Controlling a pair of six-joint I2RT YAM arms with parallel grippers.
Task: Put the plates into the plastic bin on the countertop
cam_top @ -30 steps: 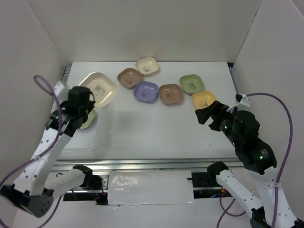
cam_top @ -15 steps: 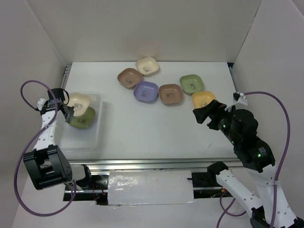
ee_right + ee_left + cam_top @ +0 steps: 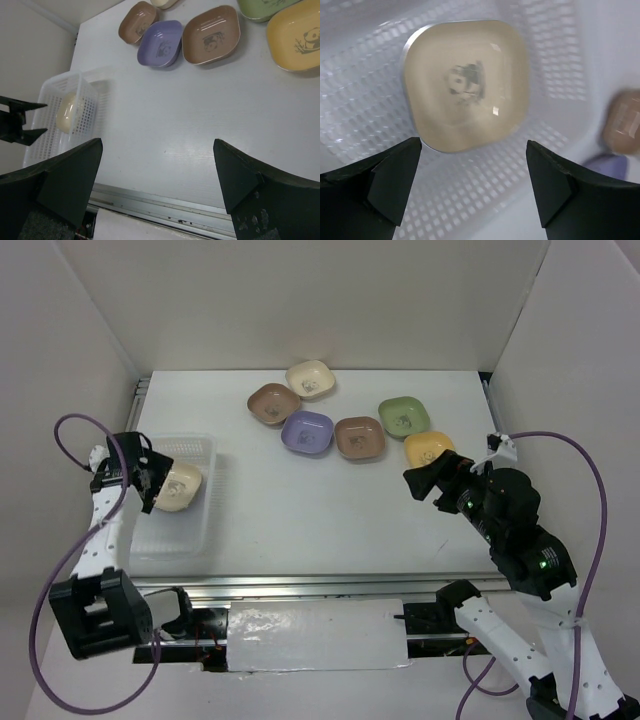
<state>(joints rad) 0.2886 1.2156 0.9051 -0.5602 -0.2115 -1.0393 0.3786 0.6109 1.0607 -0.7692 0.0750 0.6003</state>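
White-walled countertop (image 3: pixel 300 530). Left gripper (image 3: pixel 472 150) spread above cream plate (image 3: pixel 465 82) lying in plastic bin (image 3: pixel 170 535); right gripper (image 3: pixel 157 147) spread, empty, near 6 loose plates (image 3: pixel 307 430). Might clip plate rim or bin wall on lifting.

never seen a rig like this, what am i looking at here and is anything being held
Two robot arms, the left arm and the right arm, are bolted at the near edge of a white table. The wide picture is from a fixed camera above; the other two are from wrist cameras, whose dark shapes are the left fingers and the right fingers. On the table lie a cream dish, a brown dish, a purple dish, a second brown dish, a green dish and a yellow dish. In the plastic bin lies another cream dish. Both pairs of fingers are open, holding nothing.
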